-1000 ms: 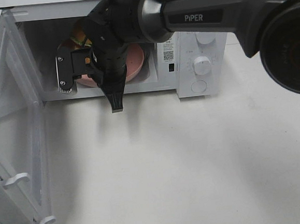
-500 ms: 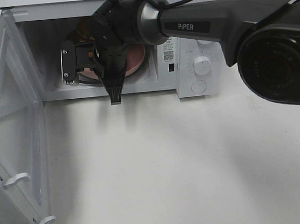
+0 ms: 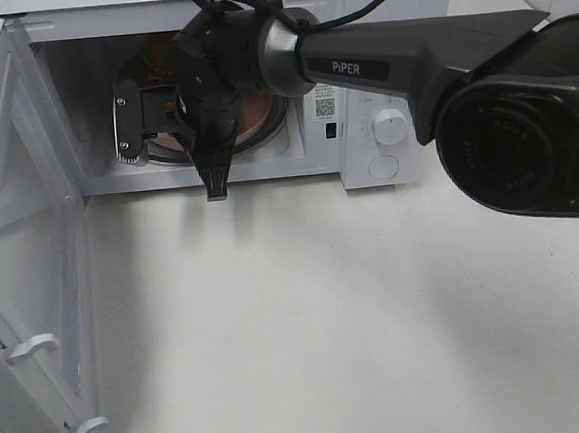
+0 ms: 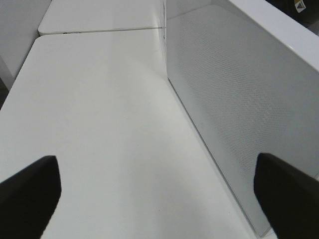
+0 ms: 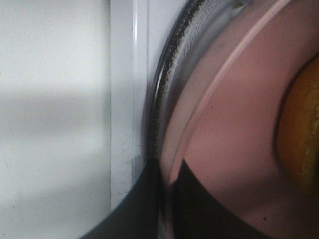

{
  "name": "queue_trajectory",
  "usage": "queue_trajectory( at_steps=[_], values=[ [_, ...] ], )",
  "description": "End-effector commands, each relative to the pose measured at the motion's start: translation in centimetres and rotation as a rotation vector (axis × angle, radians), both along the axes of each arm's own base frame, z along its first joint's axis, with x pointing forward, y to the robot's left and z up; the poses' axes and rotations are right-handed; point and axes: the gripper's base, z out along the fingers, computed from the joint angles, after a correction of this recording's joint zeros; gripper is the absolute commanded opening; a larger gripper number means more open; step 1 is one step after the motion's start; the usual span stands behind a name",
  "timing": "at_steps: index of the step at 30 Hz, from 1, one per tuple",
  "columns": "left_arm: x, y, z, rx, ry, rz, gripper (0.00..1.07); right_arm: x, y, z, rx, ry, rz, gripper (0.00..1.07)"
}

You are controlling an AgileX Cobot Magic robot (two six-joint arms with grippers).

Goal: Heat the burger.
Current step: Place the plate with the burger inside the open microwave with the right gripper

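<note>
The burger (image 5: pixel 301 132) sits on a pink plate (image 5: pixel 234 124) inside the open microwave (image 3: pixel 384 79). From above, only a sliver of the burger (image 3: pixel 159 54) shows behind my right arm. My right gripper (image 3: pixel 191 134) reaches across into the oven cavity. In the right wrist view the right gripper (image 5: pixel 169 199) is shut on the plate's rim, over the glass turntable (image 5: pixel 174 69). The left gripper (image 4: pixel 159 209) is open with nothing between its dark fingertips (image 4: pixel 30 194). It hovers beside the perforated microwave door (image 4: pixel 234 99).
The microwave door (image 3: pixel 21 248) swings out wide on the left, with white latch hooks (image 3: pixel 31 346) along its edge. Control dials (image 3: pixel 390 126) are on the oven's right panel. A white tabletop (image 3: pixel 327 314) spreads in front of the oven.
My right arm has pushed deeper into the microwave, carrying the pink plate and burger farther in over the turntable. The left gripper has stayed as it was.
</note>
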Motion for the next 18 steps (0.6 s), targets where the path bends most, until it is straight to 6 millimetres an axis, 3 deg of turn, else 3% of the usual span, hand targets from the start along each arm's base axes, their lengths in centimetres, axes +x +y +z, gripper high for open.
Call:
queue_trajectory(
  at_steps=[1, 15, 17, 18],
  values=[
    [-0.26, -0.02, -0.06, -0.002, -0.021, 0.002, 0.98, 0.53, 0.25, 0.28, 0.019, -0.052, 0.027, 0.04],
    [-0.26, -0.02, -0.06, -0.002, -0.021, 0.002, 0.98, 0.26, 0.45, 0.13, 0.040, -0.019, 0.038, 0.27],
    [-0.26, -0.02, -0.06, -0.002, -0.021, 0.002, 0.98, 0.17, 0.47, 0.07, 0.045, -0.005, 0.034, 0.37],
    [-0.26, -0.02, -0.06, -0.002, -0.021, 0.002, 0.98, 0.17, 0.47, 0.07, 0.045, -0.005, 0.034, 0.37]
  ],
)
